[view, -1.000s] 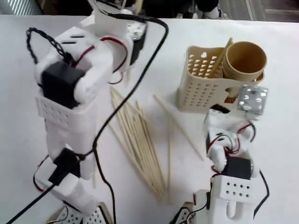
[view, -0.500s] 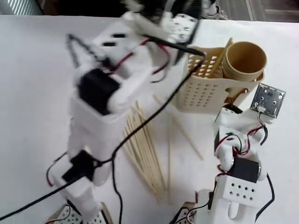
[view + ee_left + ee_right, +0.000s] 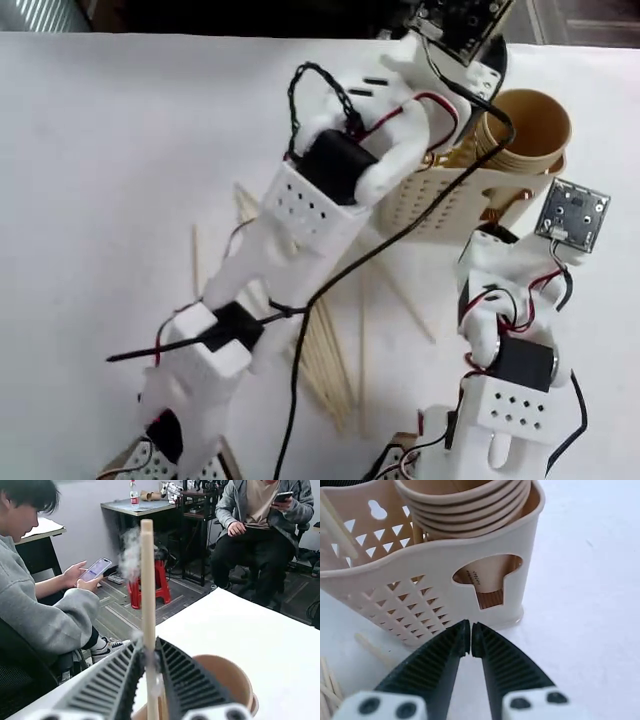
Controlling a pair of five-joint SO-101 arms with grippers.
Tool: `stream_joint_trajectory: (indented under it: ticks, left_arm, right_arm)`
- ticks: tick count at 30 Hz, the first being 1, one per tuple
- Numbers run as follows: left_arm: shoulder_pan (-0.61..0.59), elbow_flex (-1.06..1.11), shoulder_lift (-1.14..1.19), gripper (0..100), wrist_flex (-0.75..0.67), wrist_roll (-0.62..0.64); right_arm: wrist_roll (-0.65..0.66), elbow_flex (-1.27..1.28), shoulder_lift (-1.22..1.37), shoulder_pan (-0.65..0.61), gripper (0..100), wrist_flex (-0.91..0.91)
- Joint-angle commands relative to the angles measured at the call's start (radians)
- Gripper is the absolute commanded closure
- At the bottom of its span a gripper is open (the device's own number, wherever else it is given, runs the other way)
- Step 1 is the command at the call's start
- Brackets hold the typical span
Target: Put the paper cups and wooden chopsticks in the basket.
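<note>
No legible txt; tiny print on paper cup, too small

Black, ribbed left jaws; between them a pale wood chopstick. Ahead of the black right jaws, tan paper cups in a cream basket patterned with triangular holes; white bench.

Stack of tan paper cups sits nested in the cream perforated basket. Wooden chopsticks lie fanned on the desk nearby. One more chopstick stands upright in the left claw, over the open part of the basket, left of the cups.
</note>
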Motion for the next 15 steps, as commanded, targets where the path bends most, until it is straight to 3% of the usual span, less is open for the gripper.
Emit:
stream_joint_trajectory:
  ticks: [1,4,12,15]
  left_arm:
    - [-0.025,-0.044,-0.016,84,0.052,-0.002]
    - [-0.039,-0.044,-0.041,69,0.129,0.011]
    - [-0.079,-0.044,-0.203,80,0.241,-0.043]
    - [-0.133,-0.044,-0.292,84,0.344,-0.086]
  right_arm:
    - [-0.011,-0.051,-0.019,0.005,97.9,0.004]
    - [-0.011,-0.051,-0.019,0.004,97.9,0.004]
    - [-0.011,-0.049,-0.018,0.002,97.9,0.004]
    - [-0.003,-0.049,-0.018,0.002,97.5,0.004]
